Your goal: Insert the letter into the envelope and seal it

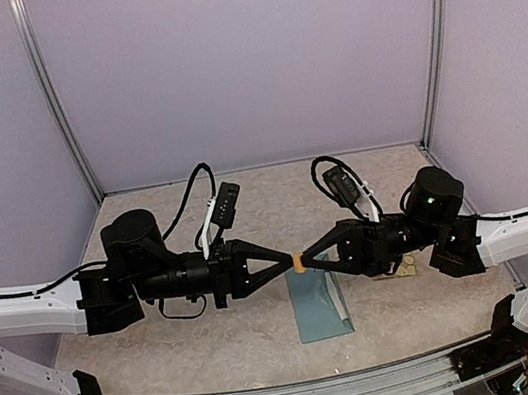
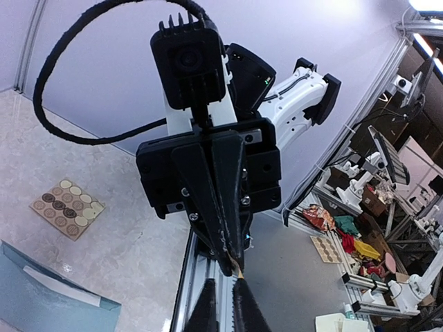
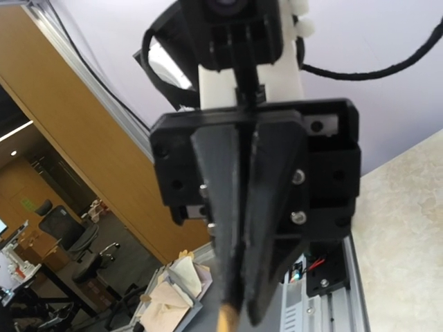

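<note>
Above the envelope's [image 1: 320, 308] far end, left gripper [image 1: 287, 262] and right gripper [image 1: 309, 257] meet tip-to-tip, the right pinched shut on one tan sticker [image 1: 298, 263], the left opening. Envelope's long axis crosses their line, neither arm nearer.

Envelope [image 2: 48, 304] cut by left wrist view's bottom edge. Sticker sheet [image 1: 405, 271] mostly under right gripper [image 1: 307, 260]. Yellow bit [image 1: 298, 263] there: unidentifiable.

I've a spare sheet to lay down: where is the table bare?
Bare: the far strip between arms and back wall; the near-left patch bordered by left arm, envelope and front rail. Crowded: the middle, where both jaws meet at a sticker near the envelope, and around the sticker sheet under the right arm.
</note>
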Available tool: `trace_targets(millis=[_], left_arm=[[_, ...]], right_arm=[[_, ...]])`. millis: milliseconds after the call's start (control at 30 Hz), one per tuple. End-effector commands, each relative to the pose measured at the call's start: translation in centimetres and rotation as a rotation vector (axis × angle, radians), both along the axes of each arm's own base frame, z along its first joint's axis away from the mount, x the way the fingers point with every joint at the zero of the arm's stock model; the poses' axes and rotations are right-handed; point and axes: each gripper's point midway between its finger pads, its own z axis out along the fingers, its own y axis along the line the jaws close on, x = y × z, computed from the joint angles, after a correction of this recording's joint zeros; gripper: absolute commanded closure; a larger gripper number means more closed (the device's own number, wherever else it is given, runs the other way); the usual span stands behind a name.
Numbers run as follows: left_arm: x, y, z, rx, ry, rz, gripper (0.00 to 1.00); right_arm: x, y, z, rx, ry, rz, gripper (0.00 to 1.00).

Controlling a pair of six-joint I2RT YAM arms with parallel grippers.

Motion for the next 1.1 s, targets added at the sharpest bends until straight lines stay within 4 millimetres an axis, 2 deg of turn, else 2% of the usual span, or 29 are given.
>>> trace_targets(millis=[0, 67, 200, 333, 500, 633, 733, 800, 867, 900, 967, 1067], left_arm=[[-0.1, 0.3, 0.0, 0.001, -0.014, 0.014, 0.8], [0.0, 0.4, 0.1, -0.001, -0.015, 0.016, 0.67], [-0.1, 0.5, 0.2, -0.003, -0.015, 0.019, 0.54], [-0.1, 0.5, 0.1, -0.002, -0.011, 0.014, 0.47], [0.0, 0.5, 0.1, 0.001, -0.01, 0.023, 0.45], [1.8, 1.1, -0.8, 0.045, -0.007, 0.128, 0.34], [3.8, 2.0, -1.8, 0.09, 0.008, 0.224, 0.27], [5.3, 2.2, -3.1, 0.131, 0.032, 0.272, 0.26], [6.7, 1.9, -4.6, 0.169, 0.07, 0.303, 0.3], [7.4, 1.4, -5.8, 0.194, 0.086, 0.306, 0.34], [8.2, 0.2, -6.8, 0.218, 0.086, 0.297, 0.38], [9.2, -2.2, -7.5, 0.239, 0.066, 0.263, 0.43]], right_arm=[[0.7, -0.1, 1.0, 0.007, -0.025, -0.065, 1.0], [1.3, -0.1, 0.6, -0.016, -0.025, -0.107, 1.0], [2.0, -0.3, 0.2, -0.044, -0.025, -0.158, 1.0], [2.1, -0.3, -0.1, -0.053, -0.021, -0.165, 1.0], [2.1, -0.2, -0.1, -0.054, -0.021, -0.161, 1.0], [2.5, -0.6, -0.1, -0.061, -0.03, -0.202, 1.0], [3.8, -1.1, -0.6, -0.11, -0.034, -0.297, 1.0], [5.4, -1.9, -2.4, -0.202, -0.022, -0.394, 1.0], [7.2, -3.1, -4.2, -0.286, 0.002, -0.488, 1.0], [8.0, -3.8, -5.1, -0.324, 0.019, -0.531, 1.0], [9.5, -5.6, -6.8, -0.389, 0.051, -0.608, 1.0], [11.2, -8.3, -9.1, -0.475, 0.092, -0.711, 1.0]])
